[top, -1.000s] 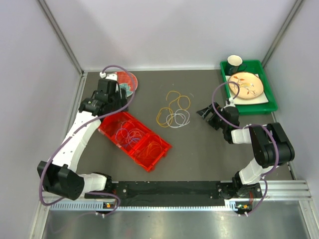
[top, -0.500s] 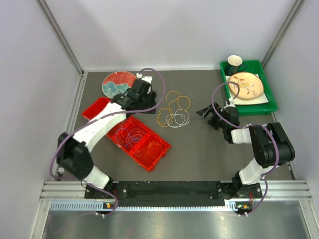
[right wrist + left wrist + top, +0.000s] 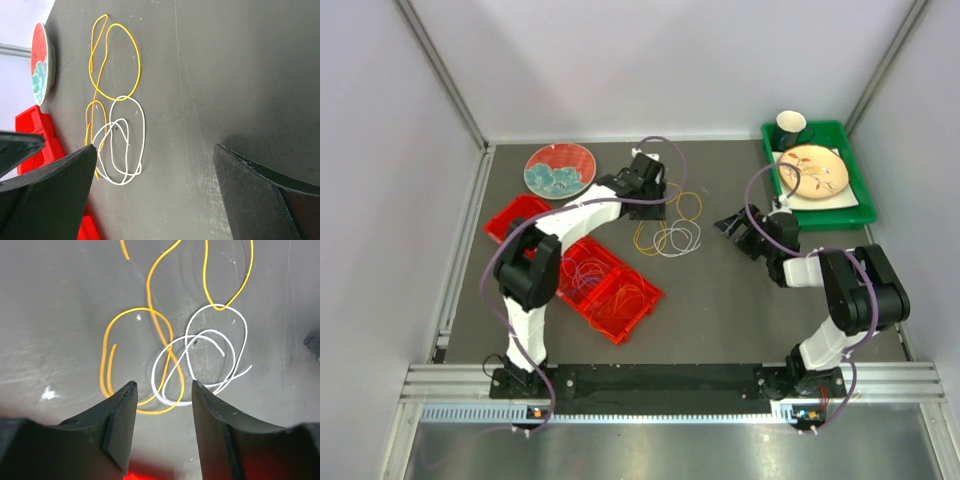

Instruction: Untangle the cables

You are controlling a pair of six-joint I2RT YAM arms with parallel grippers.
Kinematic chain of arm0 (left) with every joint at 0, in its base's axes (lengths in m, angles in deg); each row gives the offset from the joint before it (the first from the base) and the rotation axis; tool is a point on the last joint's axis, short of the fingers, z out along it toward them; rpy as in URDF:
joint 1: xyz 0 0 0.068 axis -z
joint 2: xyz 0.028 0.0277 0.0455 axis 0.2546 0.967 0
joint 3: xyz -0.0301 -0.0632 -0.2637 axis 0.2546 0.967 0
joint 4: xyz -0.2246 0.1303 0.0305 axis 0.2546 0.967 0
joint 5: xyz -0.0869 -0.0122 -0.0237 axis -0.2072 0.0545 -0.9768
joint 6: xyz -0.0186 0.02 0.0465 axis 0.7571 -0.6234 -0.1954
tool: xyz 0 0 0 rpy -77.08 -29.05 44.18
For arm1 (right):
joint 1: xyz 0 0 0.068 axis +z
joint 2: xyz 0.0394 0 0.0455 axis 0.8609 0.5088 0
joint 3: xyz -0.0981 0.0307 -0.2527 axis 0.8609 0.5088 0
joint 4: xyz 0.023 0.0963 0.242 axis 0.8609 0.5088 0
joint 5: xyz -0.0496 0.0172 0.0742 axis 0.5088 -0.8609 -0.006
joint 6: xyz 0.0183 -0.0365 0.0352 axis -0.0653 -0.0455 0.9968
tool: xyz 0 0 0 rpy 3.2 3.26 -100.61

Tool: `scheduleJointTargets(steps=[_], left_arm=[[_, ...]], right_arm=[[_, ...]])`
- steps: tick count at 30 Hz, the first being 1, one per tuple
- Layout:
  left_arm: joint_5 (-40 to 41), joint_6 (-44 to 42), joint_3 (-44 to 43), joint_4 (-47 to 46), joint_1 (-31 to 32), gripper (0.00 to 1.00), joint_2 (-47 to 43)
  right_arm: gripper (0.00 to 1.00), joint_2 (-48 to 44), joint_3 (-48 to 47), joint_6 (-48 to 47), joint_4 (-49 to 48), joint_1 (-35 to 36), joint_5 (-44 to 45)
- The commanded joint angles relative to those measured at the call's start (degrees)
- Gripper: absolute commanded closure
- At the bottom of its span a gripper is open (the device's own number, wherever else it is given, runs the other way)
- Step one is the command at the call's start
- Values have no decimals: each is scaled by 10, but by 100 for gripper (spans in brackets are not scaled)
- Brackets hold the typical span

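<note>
The left claw point(image 3: 163, 387) hangs just over the loose cables point(image 3: 668, 225) in the middle of the dark desk point(image 3: 720, 300). Its two fingers are partly apart and hold nothing. In the gap between them you can see an orange cable point(image 3: 137, 308) and a white cable point(image 3: 246, 332) that cross over each other. A yellow cable point(image 3: 247, 280) curls just behind them and dips onto the white one.

The right claw point(image 3: 154, 150) is to the right of the pile, near it but not touching. Its fingers are spread very wide, and it holds nothing.

A red bin point(image 3: 515, 218) lies on the left part of the desk, with more thin cables inside. A red and blue plate point(image 3: 560, 168) sits behind it. A green tray point(image 3: 850, 215) in the far right corner holds a plate point(image 3: 812, 170) and a cup point(image 3: 791, 122).
</note>
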Motion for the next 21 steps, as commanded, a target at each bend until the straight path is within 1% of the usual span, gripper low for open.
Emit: scheduleJointTargets(steps=[1,9,17,21], left_arm=[[-2,17,-62,-14,14,49,49],[1,18,-72,-20,20,51,100],[7,18,-75,-35,20,52,124],[24,15,-89,-36,20,52,138]], right_arm=[[1,10,-20,-3,-16,-2,2],[1,12,-16,3,-25,-5,3],[1,15,-18,3,-26,-6,0],[1,16,-19,4,-27,-7,0]])
